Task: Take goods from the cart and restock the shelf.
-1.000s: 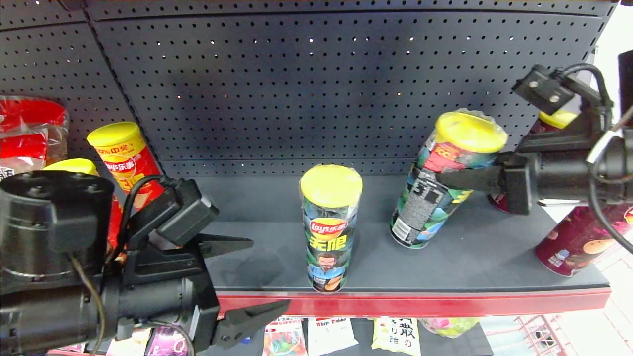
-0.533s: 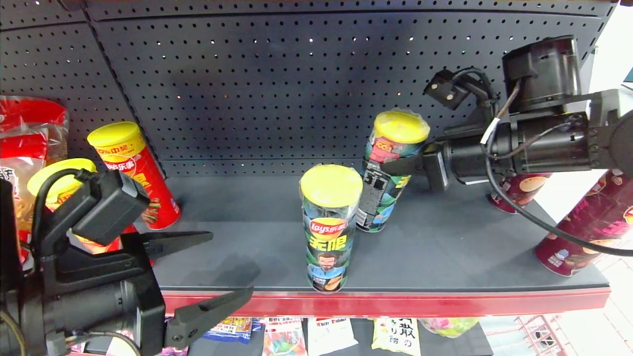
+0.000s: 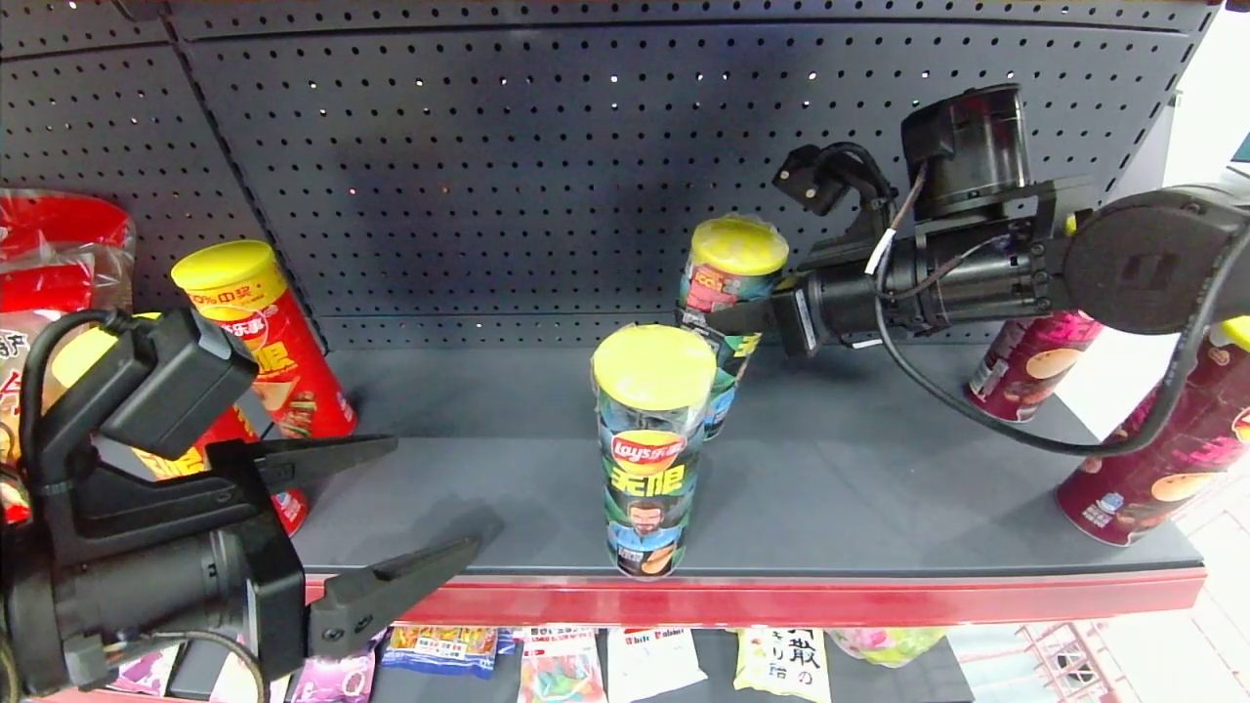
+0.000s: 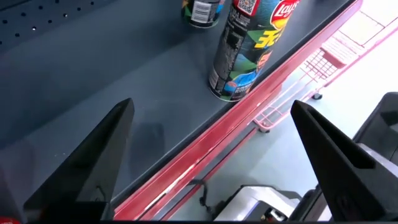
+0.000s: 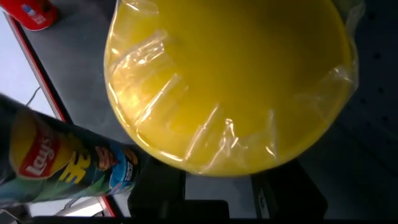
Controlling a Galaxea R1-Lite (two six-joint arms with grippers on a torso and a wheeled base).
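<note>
**A:** The right gripper [image 3: 734, 317] is clamped on the green can [image 3: 721, 283], gripping it just under the yellow lid [image 5: 227, 87].

**B:** And where does that put the can?

**A:** Over the shelf [image 3: 879, 488], well back near the pegboard [image 3: 547, 176]. It's leaning a touch, just behind the front can [image 3: 652, 449], which stands upright at the red lip [image 3: 830, 598].

**B:** Is its base down on the shelf?

**A:** Can't tell, the front can hides it.

**B:** And the left side?

**A:** The left gripper [image 3: 430, 498] hangs wide open with nothing in it. It's at the shelf's front edge, left of the front can and well apart from it. The red cans [image 3: 259, 332] stand just behind it, clear of the pegboard.

**B:** What's at the right end?

**A:** The maroon cans [image 3: 1152, 478], below the right arm. One is near the back and one is at the front corner.
</note>
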